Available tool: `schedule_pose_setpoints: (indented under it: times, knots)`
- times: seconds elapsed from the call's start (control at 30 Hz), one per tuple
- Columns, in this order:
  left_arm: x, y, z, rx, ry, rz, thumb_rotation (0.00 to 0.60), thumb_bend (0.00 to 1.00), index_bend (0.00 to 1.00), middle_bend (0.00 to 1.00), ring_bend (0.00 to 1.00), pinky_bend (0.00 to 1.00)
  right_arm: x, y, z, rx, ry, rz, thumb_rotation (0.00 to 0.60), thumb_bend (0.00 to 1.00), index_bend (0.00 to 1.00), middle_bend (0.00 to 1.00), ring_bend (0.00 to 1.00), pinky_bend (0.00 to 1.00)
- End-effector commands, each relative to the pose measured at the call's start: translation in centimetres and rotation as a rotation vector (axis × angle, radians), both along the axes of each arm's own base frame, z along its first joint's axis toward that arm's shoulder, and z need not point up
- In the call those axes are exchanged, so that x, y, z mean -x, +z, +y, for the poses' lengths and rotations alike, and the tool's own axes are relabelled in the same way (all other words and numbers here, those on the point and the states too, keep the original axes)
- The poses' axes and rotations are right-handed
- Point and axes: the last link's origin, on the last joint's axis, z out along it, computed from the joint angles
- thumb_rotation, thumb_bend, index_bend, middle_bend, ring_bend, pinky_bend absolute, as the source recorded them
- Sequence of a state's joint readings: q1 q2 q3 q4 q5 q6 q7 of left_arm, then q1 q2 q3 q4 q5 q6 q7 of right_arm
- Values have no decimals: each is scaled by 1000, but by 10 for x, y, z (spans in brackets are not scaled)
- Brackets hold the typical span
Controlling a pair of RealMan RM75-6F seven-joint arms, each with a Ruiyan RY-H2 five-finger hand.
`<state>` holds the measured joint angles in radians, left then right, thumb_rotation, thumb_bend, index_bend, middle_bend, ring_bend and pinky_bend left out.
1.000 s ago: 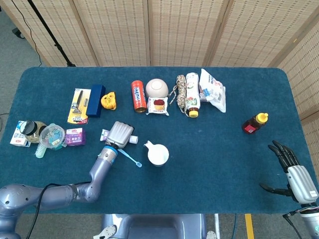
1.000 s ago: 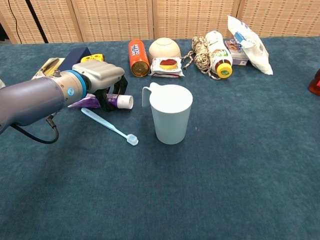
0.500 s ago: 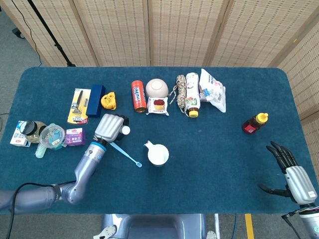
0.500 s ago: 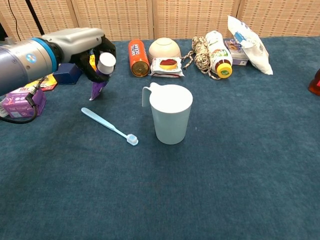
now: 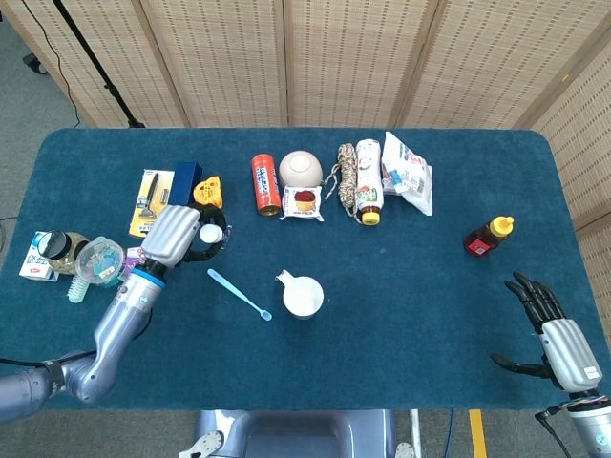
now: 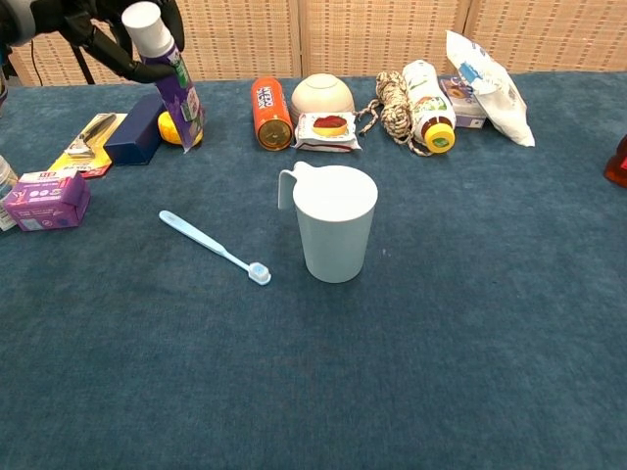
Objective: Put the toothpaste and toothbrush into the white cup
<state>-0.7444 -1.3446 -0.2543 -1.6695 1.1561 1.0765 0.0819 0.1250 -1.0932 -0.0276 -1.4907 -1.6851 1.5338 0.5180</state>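
While the left hand (image 5: 175, 236) grips the toothpaste (image 6: 165, 73) up off the worktop (image 5: 401, 277), white cap end toward the camera, the toothbrush (image 5: 240, 294) lies flat just left of the white cup (image 5: 302, 295), apart from it. White cup upright, nothing seen inside. Right hand (image 5: 554, 331) at the near right edge, fingers spread, holding nothing.

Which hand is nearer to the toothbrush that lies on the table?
Left. The left hand, holding the toothpaste, is just up and left of the toothbrush. The right hand is far off at the table's right edge.
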Motion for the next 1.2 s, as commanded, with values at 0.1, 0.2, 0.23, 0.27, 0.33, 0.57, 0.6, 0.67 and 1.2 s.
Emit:
schedule_pose_setpoints:
  times: [0.1, 0.2, 0.23, 0.27, 0.33, 0.57, 0.6, 0.67, 1.2]
  knots:
    - [-15, 17, -18, 35, -54, -67, 600, 430, 678, 505, 458, 533, 0, -1, 0, -2, 0, 0, 600, 0, 0, 0, 0, 0]
    - [-24, 23, -28, 51, -83, -94, 600, 426, 675, 505, 458, 533, 0, -1, 0, -3, 1, 1, 600, 0, 0, 0, 0, 0]
    - [-27, 24, -30, 57, -90, -102, 600, 425, 674, 505, 458, 533, -1, -1, 0, -3, 1, 2, 600, 0, 0, 0, 0, 0]
    - [-30, 25, -33, 63, -97, -109, 600, 424, 673, 505, 458, 533, -1, -1, 0, -3, 1, 2, 600, 0, 0, 0, 0, 0]
    - [-38, 28, -42, 85, -120, -129, 600, 423, 673, 505, 459, 533, -1, -1, 0, -4, 2, 2, 600, 0, 0, 0, 0, 0]
    - [-70, 14, -63, 237, -154, -265, 600, 423, 673, 505, 460, 533, 0, 0, 0, -1, -1, -2, 600, 0, 0, 0, 0, 0]
    - [-73, 12, -64, 247, -157, -270, 600, 423, 673, 505, 460, 533, 0, 0, 0, -2, -1, -3, 600, 0, 0, 0, 0, 0]
    - [-78, 6, -67, 270, -164, -280, 600, 423, 673, 505, 460, 533, 0, 0, -1, 0, -2, -5, 600, 0, 0, 0, 0, 0]
    - [-85, -36, -67, 311, -138, -228, 600, 423, 673, 505, 460, 533, 2, 3, -1, 6, -7, -16, 600, 0, 0, 0, 0, 0]
